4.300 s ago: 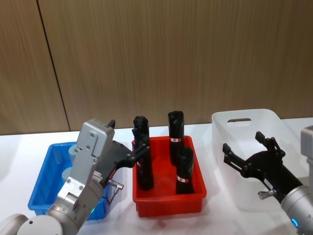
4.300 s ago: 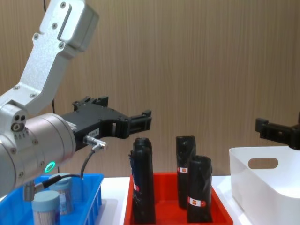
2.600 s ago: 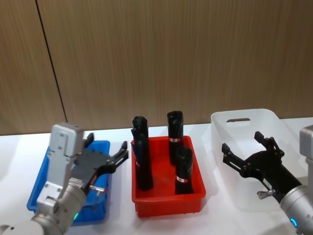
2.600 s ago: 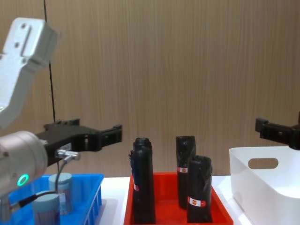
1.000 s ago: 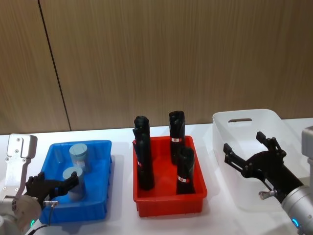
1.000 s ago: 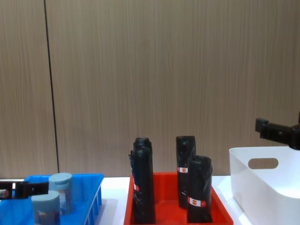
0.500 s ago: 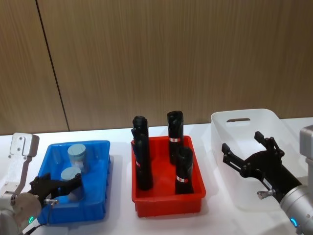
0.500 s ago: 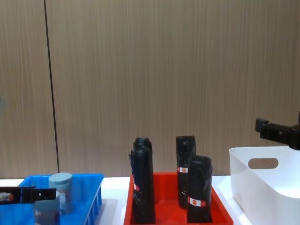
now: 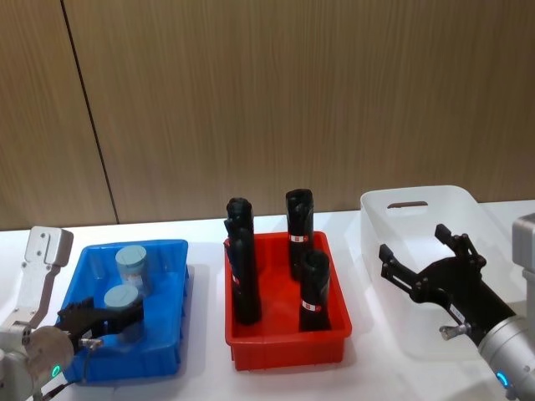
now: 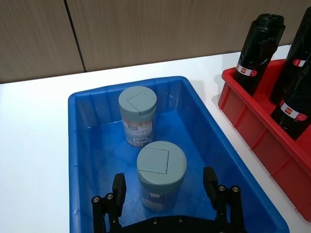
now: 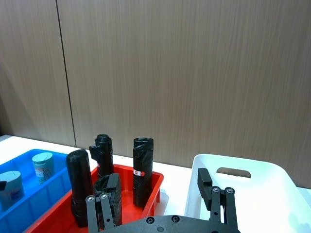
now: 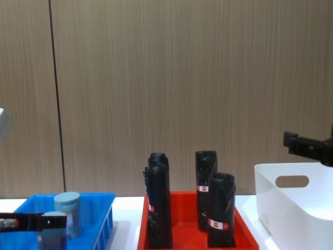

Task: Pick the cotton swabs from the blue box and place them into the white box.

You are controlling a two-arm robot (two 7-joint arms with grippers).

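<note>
Two cotton swabs jars with grey-blue lids stand in the blue box (image 9: 177,288) (image 10: 127,85). The far jar (image 9: 131,264) (image 10: 138,114) stands free. The near jar (image 9: 122,299) (image 10: 161,173) stands between the fingers of my left gripper (image 9: 104,322) (image 10: 164,188), which is open and low inside the box, one finger (image 10: 119,189) on either side of the jar and apart from it. My right gripper (image 9: 426,261) (image 11: 158,192) hangs open above the white box (image 9: 415,195) (image 11: 233,164), holding nothing.
A red tray (image 9: 288,344) with four upright black wrapped cylinders (image 9: 300,221) stands between the two boxes, rising above the boxes' rims. A wooden wall runs behind the white table (image 9: 209,380).
My left gripper swung from above the red tray back to the left, dropped into the blue box, and in the last second slid forward around the near jar. The right arm has stayed put.
</note>
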